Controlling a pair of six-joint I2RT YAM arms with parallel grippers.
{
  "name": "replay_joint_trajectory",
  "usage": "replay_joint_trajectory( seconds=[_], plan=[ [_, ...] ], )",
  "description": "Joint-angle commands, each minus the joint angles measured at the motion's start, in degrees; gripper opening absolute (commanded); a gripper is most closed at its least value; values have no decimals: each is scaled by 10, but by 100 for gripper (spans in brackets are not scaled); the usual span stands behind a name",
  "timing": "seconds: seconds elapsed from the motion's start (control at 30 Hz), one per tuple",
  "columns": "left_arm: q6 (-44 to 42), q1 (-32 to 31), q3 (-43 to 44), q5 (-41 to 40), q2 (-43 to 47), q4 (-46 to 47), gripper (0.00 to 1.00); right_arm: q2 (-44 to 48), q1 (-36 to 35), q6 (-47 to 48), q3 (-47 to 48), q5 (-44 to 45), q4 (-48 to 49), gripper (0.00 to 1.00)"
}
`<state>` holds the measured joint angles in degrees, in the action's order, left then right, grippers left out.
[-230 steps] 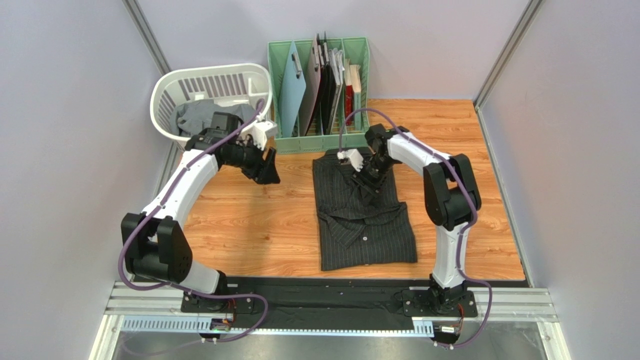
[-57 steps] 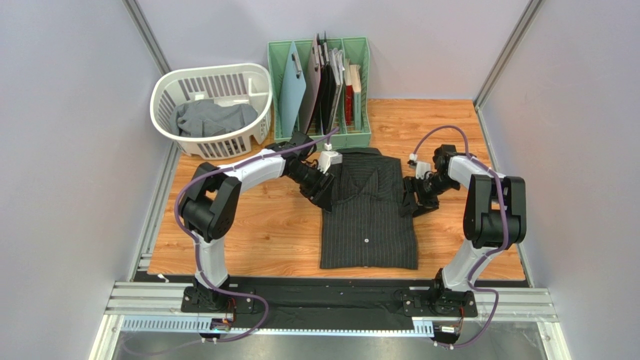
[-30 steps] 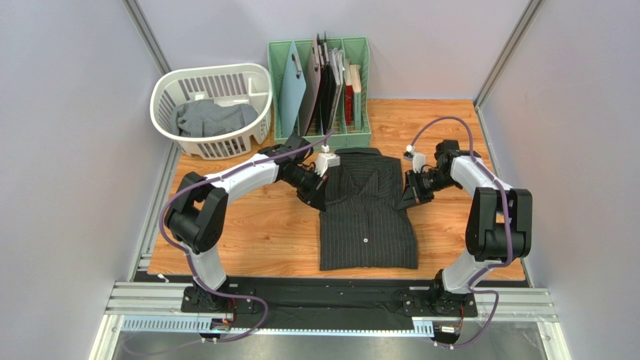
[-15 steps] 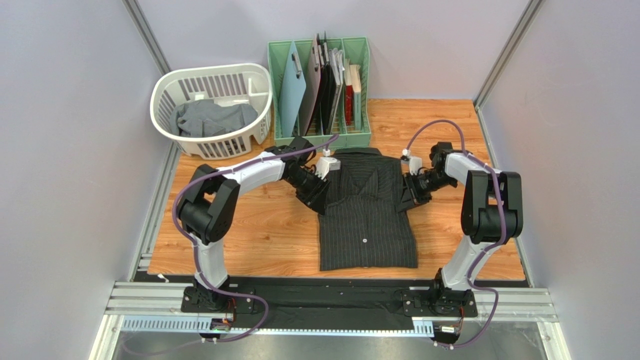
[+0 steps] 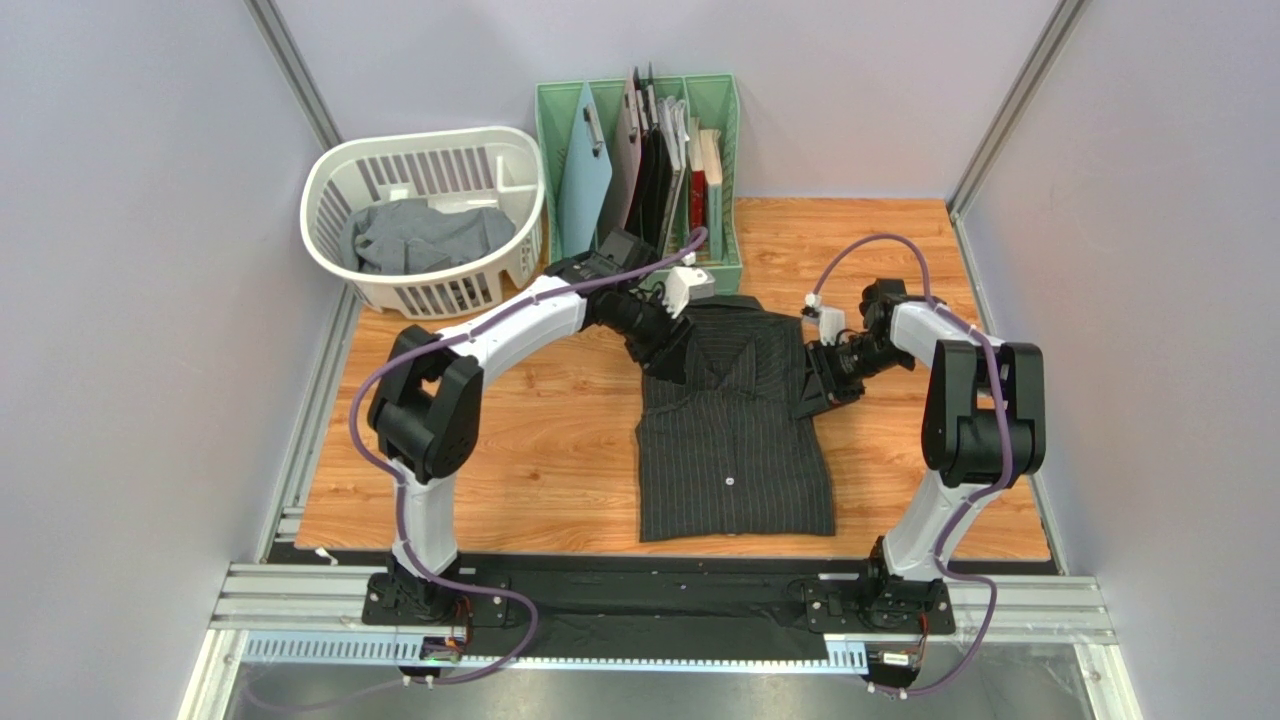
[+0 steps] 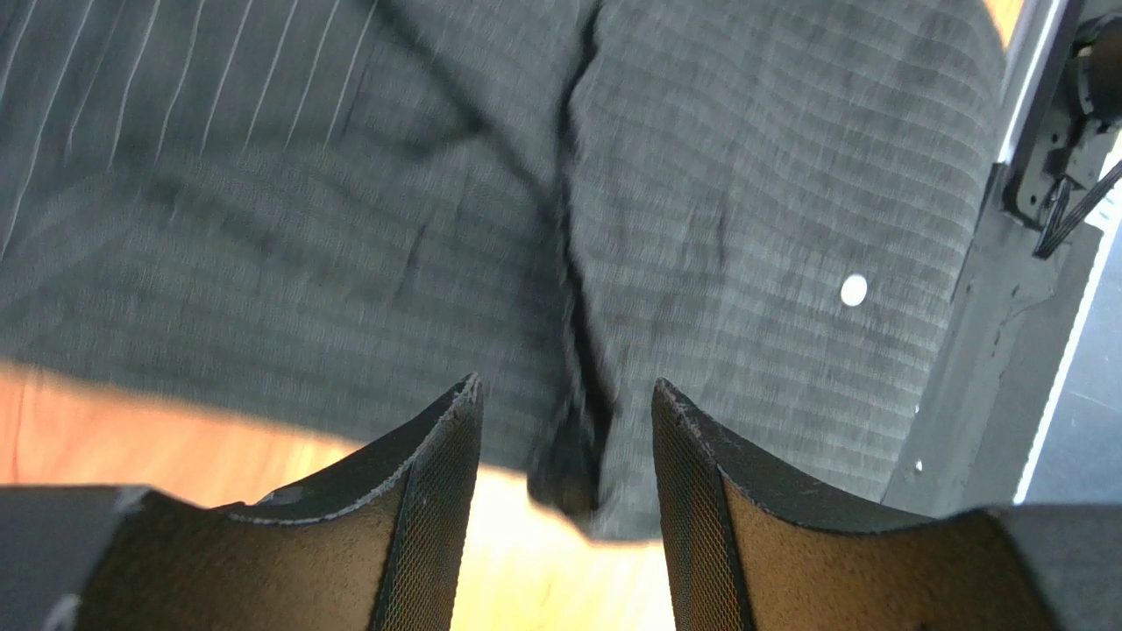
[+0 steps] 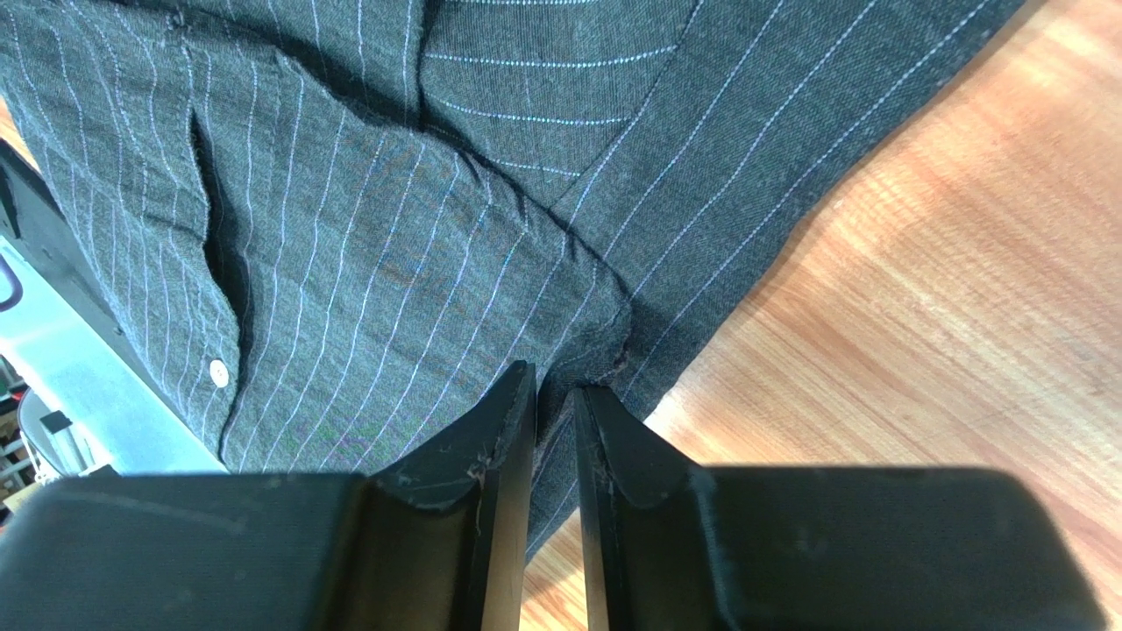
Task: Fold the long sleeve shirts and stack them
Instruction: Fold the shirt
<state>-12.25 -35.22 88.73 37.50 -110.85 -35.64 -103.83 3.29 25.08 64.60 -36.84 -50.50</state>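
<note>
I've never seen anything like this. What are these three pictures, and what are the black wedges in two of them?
Two robot arms are bolted at the near edge of a wooden table. The wide picture looks down from above and behind them. The other two come from a camera on each wrist; the black wedges are that arm's own fingers. On the table lies a black shirt with pale pinstripes. Behind it stand a green rack of boards and a white basket with a grey shirt inside. The right gripper is pinched shut on the black shirt's right edge. The left gripper is open at its far left part.
</note>
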Motion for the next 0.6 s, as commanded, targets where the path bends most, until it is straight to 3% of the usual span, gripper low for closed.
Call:
replay_joint_trajectory(
  seconds=[0.0, 0.33, 0.43, 0.47, 0.57],
  plan=[
    [-27, -29, 46, 32, -49, -14, 56, -8, -1, -9, 23, 1, 3, 23],
    [-23, -75, 55, -13, -77, 0, 53, -11, -2, -16, 25, -1, 6, 22],
    [-21, -76, 63, -15, -76, 7, 33, -12, -1, -20, 22, -7, 8, 22],
    [-19, -76, 62, -14, -69, 14, 19, -11, -1, -20, 22, -7, 10, 22],
    [-15, -77, 55, -1, -50, 41, 0, -12, -2, -22, 21, -10, 14, 22]
  ],
)
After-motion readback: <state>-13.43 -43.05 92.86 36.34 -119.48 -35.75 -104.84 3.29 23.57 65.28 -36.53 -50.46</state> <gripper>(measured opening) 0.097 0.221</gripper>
